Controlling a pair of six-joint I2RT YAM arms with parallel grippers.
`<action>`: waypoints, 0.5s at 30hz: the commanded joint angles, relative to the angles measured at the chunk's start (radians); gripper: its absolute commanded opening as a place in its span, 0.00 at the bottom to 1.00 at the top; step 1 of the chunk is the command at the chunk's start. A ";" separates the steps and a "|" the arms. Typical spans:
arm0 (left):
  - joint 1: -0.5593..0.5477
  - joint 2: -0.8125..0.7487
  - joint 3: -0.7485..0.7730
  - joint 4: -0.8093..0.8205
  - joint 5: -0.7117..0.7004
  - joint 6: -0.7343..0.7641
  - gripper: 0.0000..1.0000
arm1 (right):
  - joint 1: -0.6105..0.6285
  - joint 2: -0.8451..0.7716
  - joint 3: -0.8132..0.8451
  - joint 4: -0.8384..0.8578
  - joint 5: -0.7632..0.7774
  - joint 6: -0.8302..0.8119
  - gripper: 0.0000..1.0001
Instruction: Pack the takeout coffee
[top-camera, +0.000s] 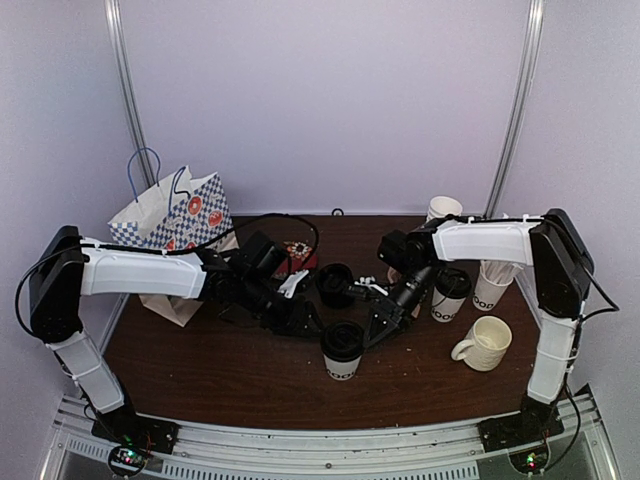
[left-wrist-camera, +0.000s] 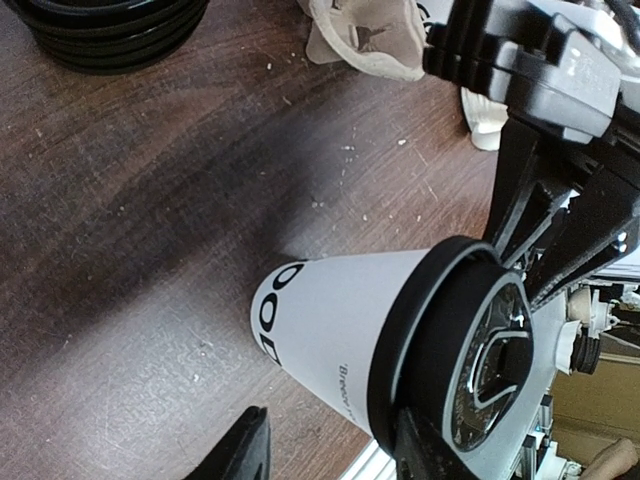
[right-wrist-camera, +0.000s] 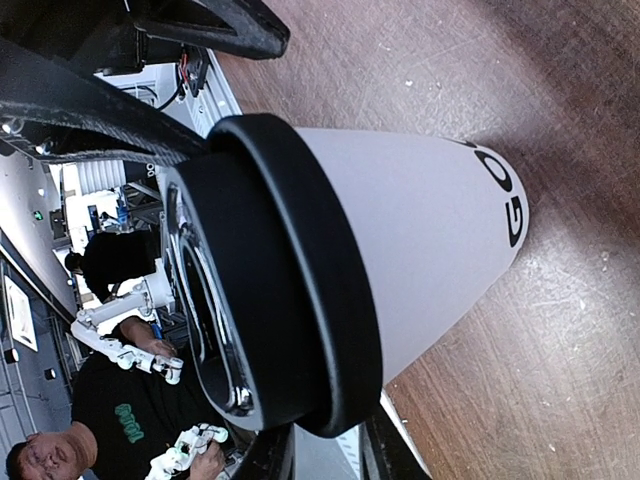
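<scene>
A white "GOOD" cup with a black dome lid (top-camera: 342, 350) stands at the front middle of the table. My left gripper (top-camera: 305, 322) is just left of it, turned on its side and open. In the left wrist view one of its fingers (left-wrist-camera: 245, 450) stays clear of the cup (left-wrist-camera: 330, 330) and the other overlaps the lid. My right gripper (top-camera: 383, 322) is at the cup's right. Its fingers (right-wrist-camera: 275, 460) stand close together on either side of the lid's rim (right-wrist-camera: 320, 300); contact is unclear. A second lidded cup (top-camera: 450, 293) stands to the right. Brown pulp (left-wrist-camera: 365, 35) shows beyond.
A stack of black lids (top-camera: 335, 283) sits behind the cup. A cream mug (top-camera: 485, 343) and a cup of white sticks (top-camera: 493, 280) are at the right. A patterned paper bag (top-camera: 175, 225) stands at the back left, and one more white cup (top-camera: 443, 208) at the back.
</scene>
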 joint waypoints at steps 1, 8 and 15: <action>-0.023 0.073 -0.039 -0.103 -0.166 0.059 0.44 | -0.011 0.084 0.019 0.096 0.344 -0.012 0.22; -0.027 -0.021 0.010 0.007 -0.073 0.062 0.51 | -0.046 -0.009 0.089 0.020 0.173 -0.106 0.33; -0.028 -0.075 0.052 0.032 -0.049 0.059 0.58 | -0.053 -0.081 0.087 0.013 0.140 -0.133 0.41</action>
